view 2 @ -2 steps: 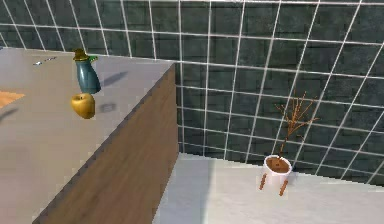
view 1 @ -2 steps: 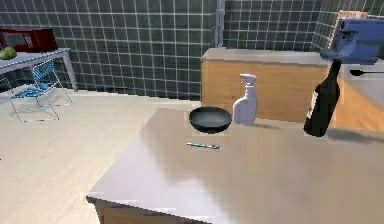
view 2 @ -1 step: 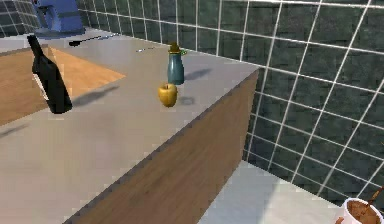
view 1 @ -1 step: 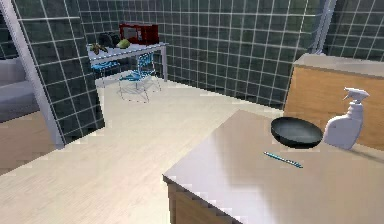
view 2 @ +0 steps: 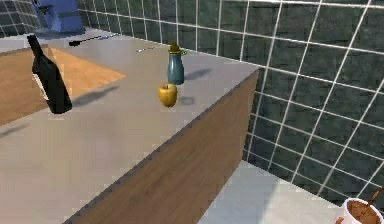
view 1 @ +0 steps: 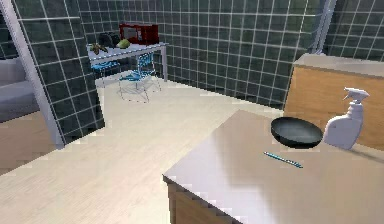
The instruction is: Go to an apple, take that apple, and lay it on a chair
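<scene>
A yellow-green apple (view 2: 167, 94) lies on a pale countertop (view 2: 110, 140) in the arm side view, just in front of a small teal vase (view 2: 176, 66). In the forward view a blue wire chair (view 1: 141, 77) stands far off at the upper left, beside a small table (view 1: 128, 52) that carries a red box (view 1: 139, 33) and some greenish round things (view 1: 122, 43).
A dark bottle (view 2: 50, 76) stands on the counter at the arm side view's left. In the forward view a near counter (view 1: 240, 160) bears a black pan (view 1: 296, 132), a white spray bottle (view 1: 347, 120) and a blue pen (view 1: 283, 159). Pale floor (view 1: 120, 150) stretches toward the chair. Dark tiled walls surround.
</scene>
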Tool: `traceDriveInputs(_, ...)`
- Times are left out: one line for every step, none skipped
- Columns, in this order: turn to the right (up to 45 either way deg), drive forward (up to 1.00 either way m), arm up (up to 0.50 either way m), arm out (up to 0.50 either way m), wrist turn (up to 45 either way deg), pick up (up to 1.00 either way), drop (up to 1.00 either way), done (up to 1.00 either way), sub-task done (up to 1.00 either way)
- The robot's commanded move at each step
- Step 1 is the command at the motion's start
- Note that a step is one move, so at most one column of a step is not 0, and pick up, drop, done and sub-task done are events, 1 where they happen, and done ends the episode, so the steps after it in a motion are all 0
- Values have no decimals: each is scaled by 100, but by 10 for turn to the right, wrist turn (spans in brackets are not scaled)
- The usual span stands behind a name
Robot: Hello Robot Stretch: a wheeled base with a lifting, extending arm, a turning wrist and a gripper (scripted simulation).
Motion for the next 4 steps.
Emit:
traceDriveInputs(0, 0, 38, 0, 0, 0, 0, 0, 0)
traceDriveInputs(0, 0, 0, 50, 0, 0, 0, 0, 0)
traceDriveInputs(0, 0, 0, 0, 450, 0, 0, 0, 0)
traceDriveInputs(0, 0, 0, 0, 450, 0, 0, 0, 0)
